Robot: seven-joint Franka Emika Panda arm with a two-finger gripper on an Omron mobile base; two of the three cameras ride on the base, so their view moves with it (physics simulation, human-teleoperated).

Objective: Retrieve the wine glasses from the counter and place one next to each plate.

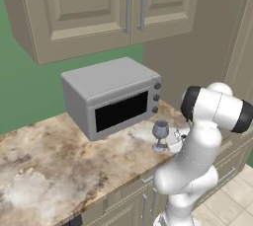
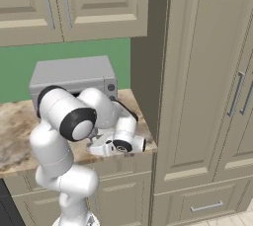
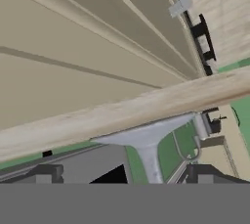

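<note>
Tan-brown marbled counter [image 1: 54, 166] carries a grey microwave [image 1: 111, 96] under beige upper cabinets [image 1: 99, 8] in the left base view. One wine glass [image 1: 160, 135] stands upright on the counter just in front of the microwave's right end, close beside the white arm [image 1: 197, 156]; the hand behind it is mostly hidden.

From the right base view, the arm folds low over the counter's right end beside a tall cabinet [image 2: 202, 96], the gripper [image 2: 96, 147] pointing left toward the microwave.

Along the hand view, the two dark fingertips [image 3: 44, 174] stand spread wide apart with the wine glass between them, before a tilted sweep of cabinet fronts.
</note>
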